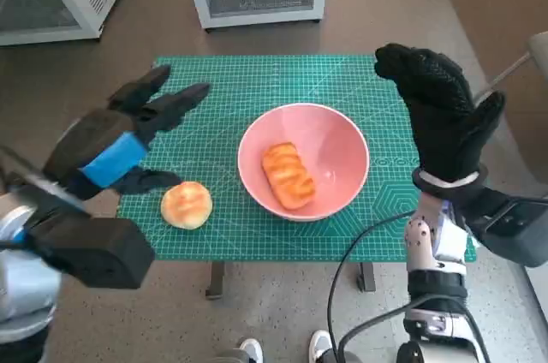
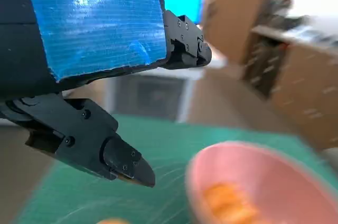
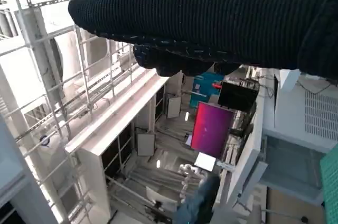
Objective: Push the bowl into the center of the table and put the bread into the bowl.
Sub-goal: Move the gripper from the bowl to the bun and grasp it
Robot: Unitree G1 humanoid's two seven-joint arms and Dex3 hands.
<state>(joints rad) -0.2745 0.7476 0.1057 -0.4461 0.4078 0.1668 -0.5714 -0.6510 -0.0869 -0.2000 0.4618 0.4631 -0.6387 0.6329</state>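
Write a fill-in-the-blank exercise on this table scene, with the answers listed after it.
1. The long bread lies inside the pink ____.
2. The round bread sits on the green mat, outside the bowl, on the side of the robot's ____ hand.
3. The left hand bears ____ tape over its back and holds nothing.
4. The right hand, in a black glove, is raised beside the bowl and holds ____.

Missing words: bowl; left; blue; nothing
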